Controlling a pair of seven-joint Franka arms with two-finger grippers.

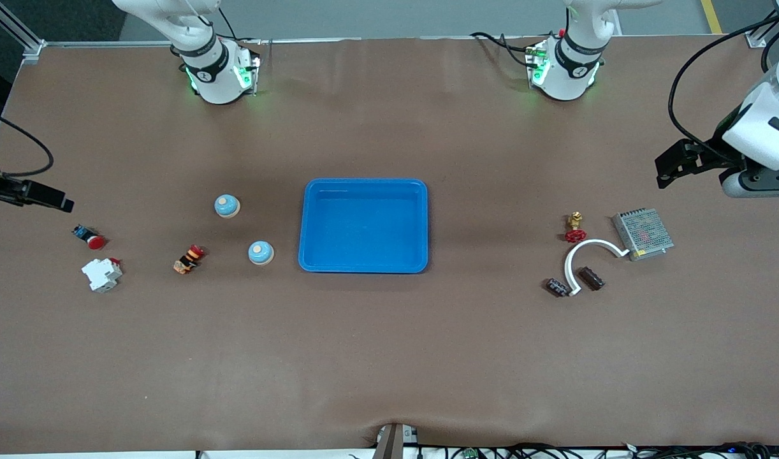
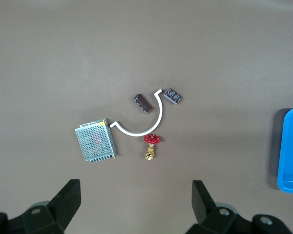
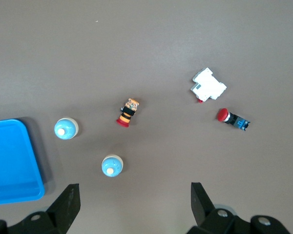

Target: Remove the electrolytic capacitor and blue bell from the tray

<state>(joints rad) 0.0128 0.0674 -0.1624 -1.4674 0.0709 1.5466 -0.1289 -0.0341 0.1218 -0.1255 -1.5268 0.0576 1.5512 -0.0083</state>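
Two round blue bells with cream buttons stand toward the right arm's end of the blue tray [image 1: 364,185]: one [image 1: 227,206] [image 3: 112,165] farther from the front camera, one [image 1: 261,252] [image 3: 66,128] nearer. Two small dark electronic parts [image 1: 557,287] [image 1: 591,278] [image 2: 173,95] [image 2: 142,103] lie at the left arm's end, either side of a white arc. My left gripper [image 1: 669,167] [image 2: 136,200] hangs open and empty over that end. My right gripper [image 1: 57,200] [image 3: 136,202] hangs open and empty over the right arm's end.
A white curved piece [image 1: 587,255], a red-handled brass valve [image 1: 575,228] and a metal mesh power supply [image 1: 643,234] lie by the dark electronic parts. Near the bells are an orange-black part [image 1: 189,258], a white breaker [image 1: 101,274] and a red push button [image 1: 90,237].
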